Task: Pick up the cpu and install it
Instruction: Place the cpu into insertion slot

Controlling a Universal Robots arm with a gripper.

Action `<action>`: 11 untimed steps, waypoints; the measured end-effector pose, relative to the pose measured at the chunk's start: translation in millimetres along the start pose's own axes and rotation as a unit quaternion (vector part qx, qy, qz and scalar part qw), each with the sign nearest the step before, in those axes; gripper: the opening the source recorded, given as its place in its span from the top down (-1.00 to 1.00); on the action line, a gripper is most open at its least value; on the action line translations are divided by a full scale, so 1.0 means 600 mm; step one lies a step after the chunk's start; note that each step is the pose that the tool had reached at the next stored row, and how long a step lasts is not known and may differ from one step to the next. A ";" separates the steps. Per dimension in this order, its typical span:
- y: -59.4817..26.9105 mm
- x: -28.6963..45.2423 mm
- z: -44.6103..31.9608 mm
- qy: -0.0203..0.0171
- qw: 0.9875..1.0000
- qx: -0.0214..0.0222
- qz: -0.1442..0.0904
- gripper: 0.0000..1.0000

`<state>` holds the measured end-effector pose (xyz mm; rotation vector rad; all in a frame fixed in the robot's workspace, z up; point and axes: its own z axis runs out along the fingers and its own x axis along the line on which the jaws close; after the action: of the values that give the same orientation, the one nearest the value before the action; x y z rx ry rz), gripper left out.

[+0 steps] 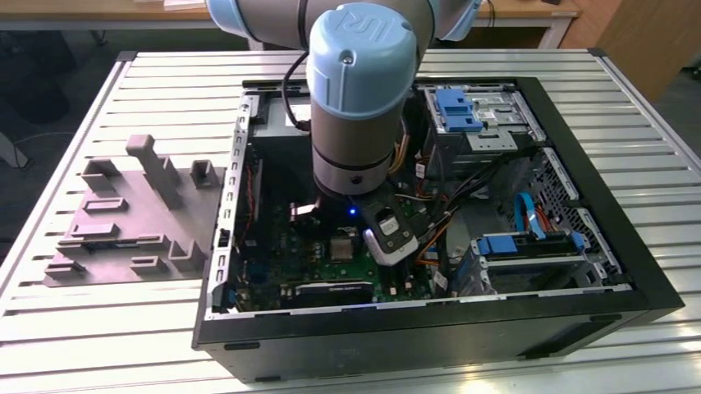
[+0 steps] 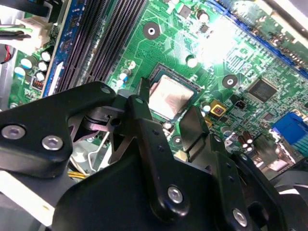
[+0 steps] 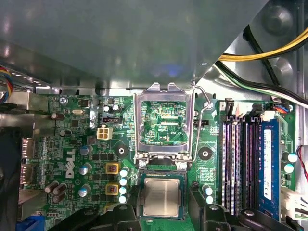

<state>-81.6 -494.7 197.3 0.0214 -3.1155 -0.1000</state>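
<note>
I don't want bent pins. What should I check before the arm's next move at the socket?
1. cpu lying flat in the socket: ok.
2. Load plate hinged up, off the cpu: ok.
3. Gripper open, straddling the cpu: ok.
4. Gripper touching the cpu's edges: cannot tell.
5. Cables away from the socket: ok.
</note>
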 end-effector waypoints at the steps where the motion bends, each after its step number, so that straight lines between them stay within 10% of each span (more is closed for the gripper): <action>1: 0.000 0.000 0.000 0.000 1.000 0.000 0.000 -0.03; 11: 0.000 0.000 0.003 0.000 1.000 0.000 0.000 -0.18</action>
<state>-81.7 -494.7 195.7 0.0214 -3.1156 -0.1004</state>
